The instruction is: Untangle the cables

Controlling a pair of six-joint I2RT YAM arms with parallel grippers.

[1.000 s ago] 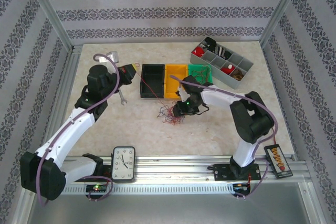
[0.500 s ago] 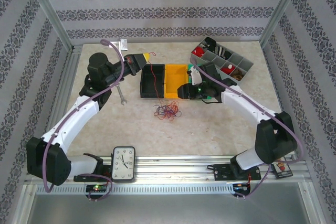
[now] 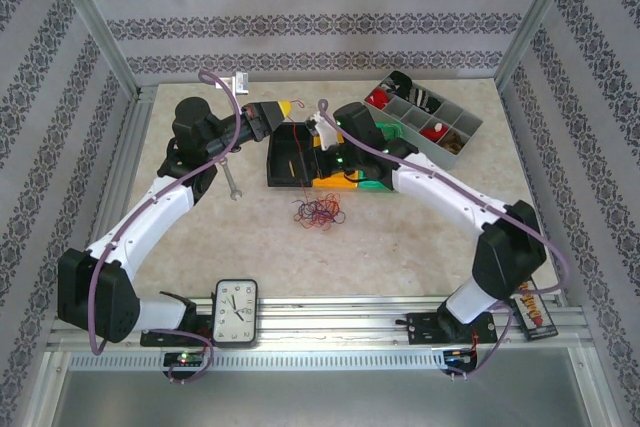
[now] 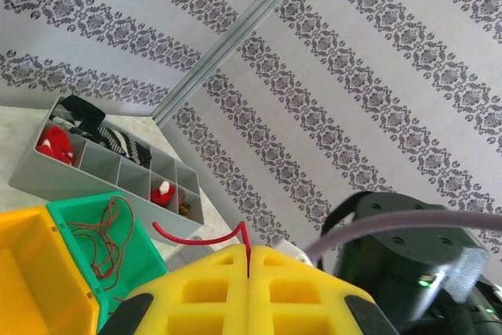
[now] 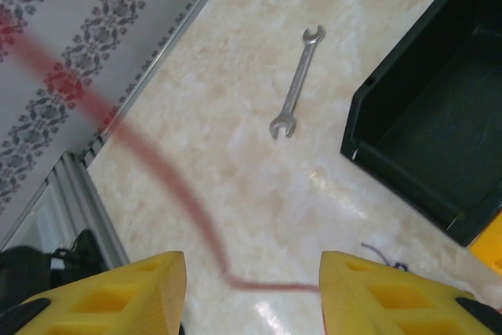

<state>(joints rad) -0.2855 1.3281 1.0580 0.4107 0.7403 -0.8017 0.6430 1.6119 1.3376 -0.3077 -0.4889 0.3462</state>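
Note:
My left gripper point(image 3: 284, 108) hangs above the black bin's far left corner, shut on a red cable point(image 3: 292, 137) that dangles from it toward the bin. In the left wrist view the yellow fingers point(image 4: 196, 296) press together on that red cable point(image 4: 196, 237), and the gripper's tip point(image 4: 249, 252) shows no gap. My right gripper point(image 3: 318, 139) is just right of it, open. In its wrist view point(image 5: 251, 268) the blurred red cable point(image 5: 169, 174) runs between the fingers and meets the right one. A tangle of red and dark blue cables point(image 3: 317, 212) lies on the table. Another cable point(image 4: 110, 242) lies in the green bin.
Black point(image 3: 276, 169), yellow point(image 3: 336, 182) and green point(image 3: 376, 187) bins stand in a row mid-table. A grey compartment tray point(image 3: 455, 143) sits at the back right. A wrench point(image 3: 232, 185) lies left of the black bin, also seen as the wrench point(image 5: 296, 84). A clock point(image 3: 236, 312) stands at the near edge.
The right arm swung left from over the green bin to over the black bin, close to the left gripper. The left gripper rose a little with the red cable.

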